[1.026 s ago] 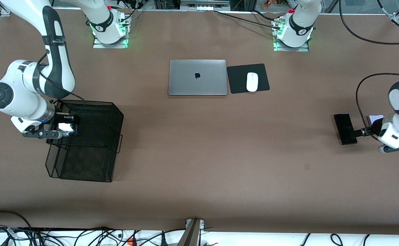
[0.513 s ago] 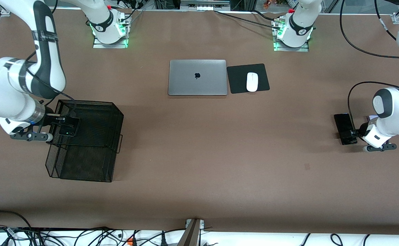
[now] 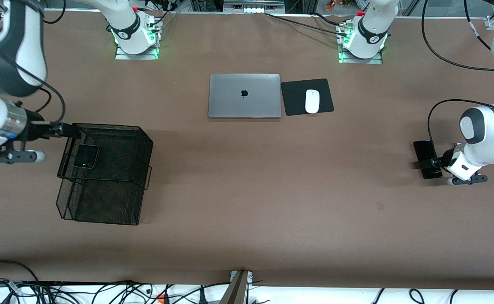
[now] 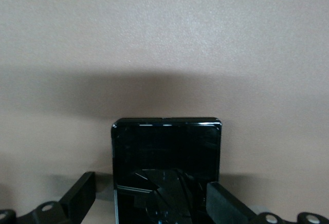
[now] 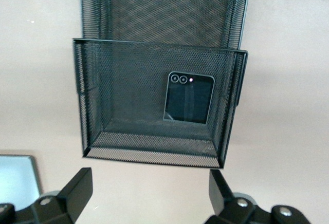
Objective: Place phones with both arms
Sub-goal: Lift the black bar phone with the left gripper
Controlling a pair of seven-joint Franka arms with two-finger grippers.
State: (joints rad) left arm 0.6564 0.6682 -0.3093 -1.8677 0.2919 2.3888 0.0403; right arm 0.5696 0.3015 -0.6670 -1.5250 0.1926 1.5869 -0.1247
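The small squarish black phone (image 3: 86,156) lies flat in the upper tier of the black mesh basket (image 3: 115,131); the right wrist view shows it (image 5: 188,97) inside the basket (image 5: 154,154). My right gripper (image 3: 70,130) is open and empty at the basket's rim toward the right arm's end of the table; it also shows in the right wrist view (image 5: 150,176). The long slim black phone (image 3: 425,153) lies on the table. My left gripper (image 3: 435,162) is low over its nearer end, open, a finger on each side of the phone (image 4: 167,147). The lavender-white phone is hidden by the left arm.
A closed silver laptop (image 3: 244,96) and a white mouse (image 3: 312,101) on a black pad (image 3: 293,99) lie at mid-table near the arm bases. The basket's lower tier (image 3: 103,207) juts toward the front camera. Cables run along the table's near edge.
My right gripper let go of the small black phone in the basket's upper tier and drew back out of the basket. My left gripper moved in and down over the slim black phone.
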